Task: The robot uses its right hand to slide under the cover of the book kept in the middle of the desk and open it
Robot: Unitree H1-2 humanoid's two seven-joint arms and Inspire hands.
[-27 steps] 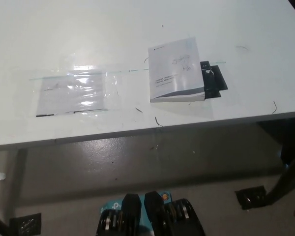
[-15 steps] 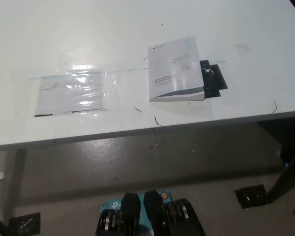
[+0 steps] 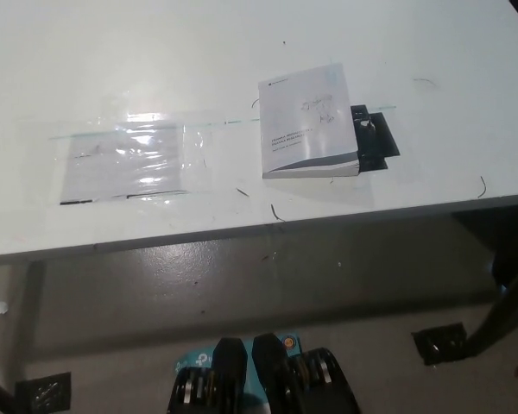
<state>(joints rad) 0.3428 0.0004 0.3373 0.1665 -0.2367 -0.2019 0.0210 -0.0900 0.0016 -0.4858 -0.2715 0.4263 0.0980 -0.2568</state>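
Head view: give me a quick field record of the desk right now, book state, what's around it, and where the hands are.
book: closed, cover up, lying flat on the white desk, right of middle
under book: black flat object sticking out past its right edge
left of book: clear plastic sheet, flat, apart from the book
left hand: not in view
right hand: not in view
task progress: cover not yet lifted

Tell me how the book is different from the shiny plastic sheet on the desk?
The book is thick with grey print on its cover; the plastic sheet is flat, see-through and glary. The book sits toward the right, over a black thing; the sheet lies apart on the left. Both rest on the white desk, and no robot hand is in view.
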